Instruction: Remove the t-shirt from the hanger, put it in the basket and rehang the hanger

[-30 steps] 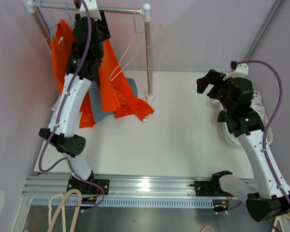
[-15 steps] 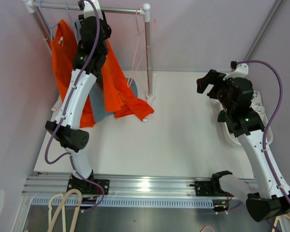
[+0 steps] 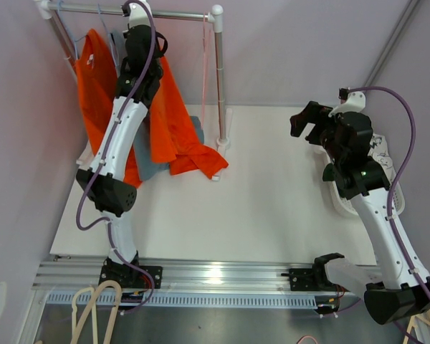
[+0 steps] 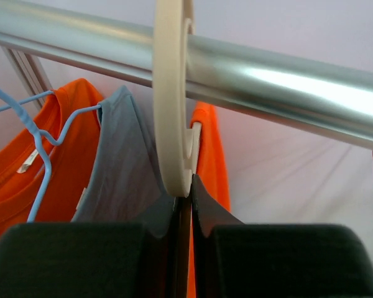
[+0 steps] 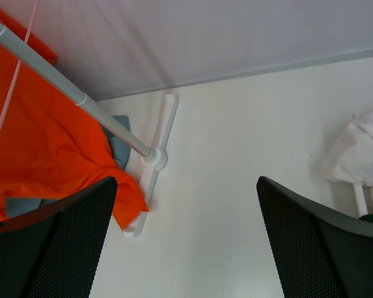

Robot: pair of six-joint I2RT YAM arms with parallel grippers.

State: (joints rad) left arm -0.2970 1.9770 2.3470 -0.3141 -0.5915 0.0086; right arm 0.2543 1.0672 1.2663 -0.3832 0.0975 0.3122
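The clothes rack stands at the far left corner of the table (image 3: 258, 215), and the left arm reaches up to its metal rail (image 4: 286, 81). The left gripper (image 4: 185, 200) sits just under the rail. Its jaws are drawn narrow and pinch the lower end of the cream hanger (image 4: 172, 124), whose hook is looped over the rail.

The orange t-shirt (image 3: 170, 122) hangs below this gripper. Its lower part trails onto the table and bunches beside the rack's foot (image 5: 155, 158).

Toward the left end of the rail, a blue wire hanger (image 4: 40, 180) carries a second orange shirt (image 4: 25, 161). A grey t-shirt (image 4: 121, 167) hangs between that shirt and the cream hanger. A pink wire hanger (image 3: 203, 72) hangs near the rail's right post.

The right gripper (image 3: 305, 120) is held above the table's right edge with its jaws spread wide and nothing between them. It is well apart from the rack and near a white basket (image 3: 342, 204) that holds white cloth (image 5: 354, 155).
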